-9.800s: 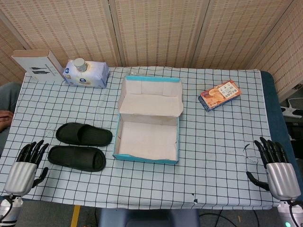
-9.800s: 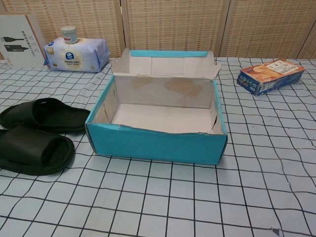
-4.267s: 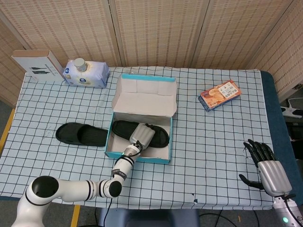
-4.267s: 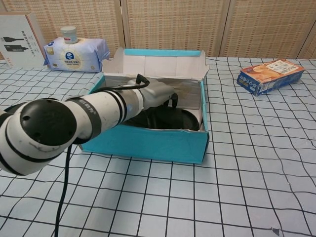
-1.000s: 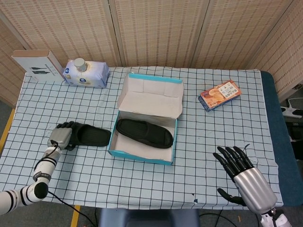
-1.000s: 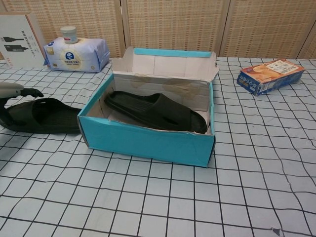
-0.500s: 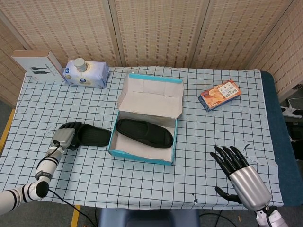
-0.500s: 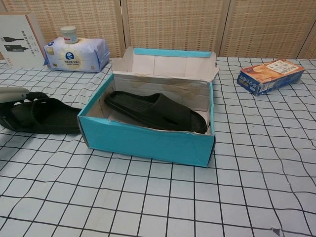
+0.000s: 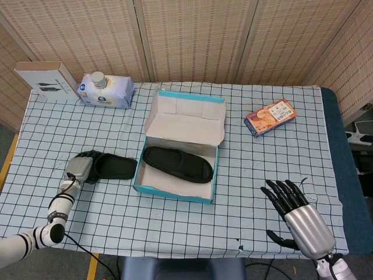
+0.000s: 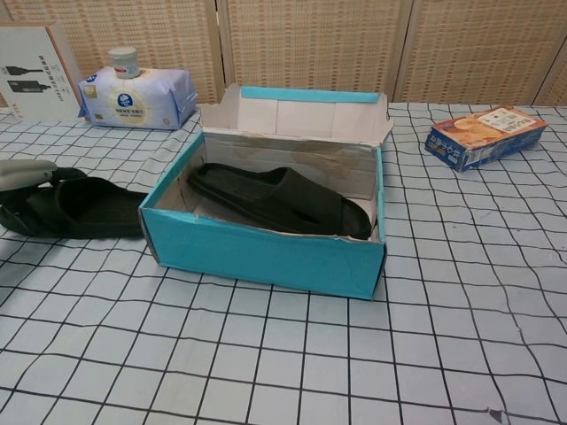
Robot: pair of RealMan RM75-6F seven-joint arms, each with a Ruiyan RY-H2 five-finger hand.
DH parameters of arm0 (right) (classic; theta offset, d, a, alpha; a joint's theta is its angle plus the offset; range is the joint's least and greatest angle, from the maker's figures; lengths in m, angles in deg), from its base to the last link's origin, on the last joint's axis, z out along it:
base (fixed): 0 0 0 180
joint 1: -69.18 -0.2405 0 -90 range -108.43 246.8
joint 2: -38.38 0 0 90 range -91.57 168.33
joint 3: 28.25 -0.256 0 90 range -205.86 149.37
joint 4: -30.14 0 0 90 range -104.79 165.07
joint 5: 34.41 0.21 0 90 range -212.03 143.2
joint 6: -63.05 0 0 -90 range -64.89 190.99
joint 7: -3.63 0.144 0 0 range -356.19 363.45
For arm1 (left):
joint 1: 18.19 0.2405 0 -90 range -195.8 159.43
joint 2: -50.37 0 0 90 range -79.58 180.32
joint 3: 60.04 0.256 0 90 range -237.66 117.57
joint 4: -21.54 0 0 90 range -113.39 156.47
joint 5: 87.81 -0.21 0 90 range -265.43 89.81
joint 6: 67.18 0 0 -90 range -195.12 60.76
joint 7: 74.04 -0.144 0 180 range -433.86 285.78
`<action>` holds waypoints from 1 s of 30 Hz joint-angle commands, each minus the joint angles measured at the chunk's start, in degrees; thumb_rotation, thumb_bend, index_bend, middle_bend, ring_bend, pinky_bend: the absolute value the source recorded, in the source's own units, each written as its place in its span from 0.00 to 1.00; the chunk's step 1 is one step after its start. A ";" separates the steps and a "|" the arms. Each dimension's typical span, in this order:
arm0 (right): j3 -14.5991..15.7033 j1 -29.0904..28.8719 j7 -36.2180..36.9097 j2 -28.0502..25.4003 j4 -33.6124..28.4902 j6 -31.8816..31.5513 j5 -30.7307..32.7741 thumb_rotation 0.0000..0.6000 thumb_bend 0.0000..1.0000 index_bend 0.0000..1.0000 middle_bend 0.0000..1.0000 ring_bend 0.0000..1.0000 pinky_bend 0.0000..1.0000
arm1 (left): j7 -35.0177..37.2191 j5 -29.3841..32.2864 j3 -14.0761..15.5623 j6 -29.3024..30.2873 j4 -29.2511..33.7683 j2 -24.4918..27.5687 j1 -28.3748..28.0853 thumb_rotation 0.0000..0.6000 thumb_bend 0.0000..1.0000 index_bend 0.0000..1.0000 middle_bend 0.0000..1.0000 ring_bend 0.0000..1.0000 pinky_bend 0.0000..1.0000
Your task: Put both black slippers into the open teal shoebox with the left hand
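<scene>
Second slipper (image 9: 113, 167) now nearer shoebox (image 9: 175, 193), in left hand's (image 9: 78, 168) grasp; right hand (image 9: 300, 216) spread, empty.

I'm counting two slippers (image 9: 176, 163) (image 9: 115, 167), one shoebox (image 9: 175, 191), one wipes pack (image 9: 106, 90), one snack box (image 9: 270, 117), one white carton (image 9: 45, 81).

slipper (image 9: 178, 164) in shoebox (image 9: 175, 193) | second slipper (image 9: 114, 167) left of it
</scene>
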 commanded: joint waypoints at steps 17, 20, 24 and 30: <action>0.01 -0.04 0.72 0.01 0.82 -0.44 0.15 0.87 0.15 0.00 0.00 0.00 0.00 | 2.10 -10.80 -3.14 13.94 9.25 4.61 4.78 1.00 0.47 0.56 0.71 0.66 0.71; -0.03 -0.32 0.54 0.35 0.83 0.12 0.39 0.87 0.15 0.00 0.00 0.00 0.00 | 1.55 -11.85 -3.74 15.29 12.63 6.74 5.18 1.00 0.47 0.56 0.71 0.66 0.71; 0.09 -0.36 0.42 0.63 0.88 0.35 0.54 0.87 0.15 0.00 0.00 0.00 0.00 | 1.78 -12.07 -5.30 16.58 15.94 9.04 5.56 1.00 0.47 0.56 0.71 0.66 0.71; 0.11 -0.39 0.33 0.65 0.89 0.38 0.67 0.87 0.15 0.00 0.00 0.00 0.00 | 2.53 -12.26 -6.71 17.20 17.68 10.79 5.77 1.00 0.46 0.58 0.72 0.67 0.72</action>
